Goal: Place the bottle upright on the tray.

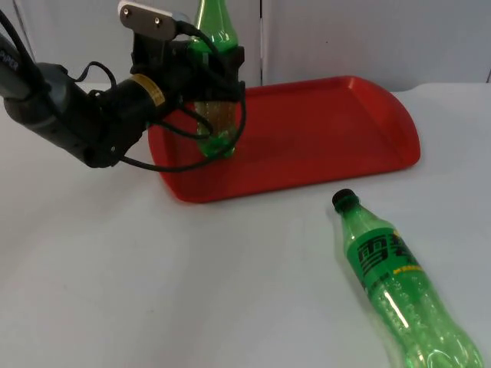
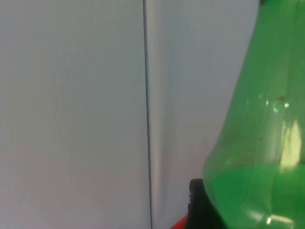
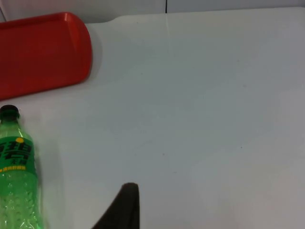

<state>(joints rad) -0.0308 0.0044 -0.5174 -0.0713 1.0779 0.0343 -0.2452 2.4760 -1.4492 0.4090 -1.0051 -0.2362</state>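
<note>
My left arm at work, my right arm waiting.
My left gripper sits at eleven o'clock over the table, wrist level, fingers clamped on the bottle from its left side.

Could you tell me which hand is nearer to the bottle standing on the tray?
Left. The left hand grips the upright bottle on the tray. The right hand waits over the table, beside the lying bottle.
</note>
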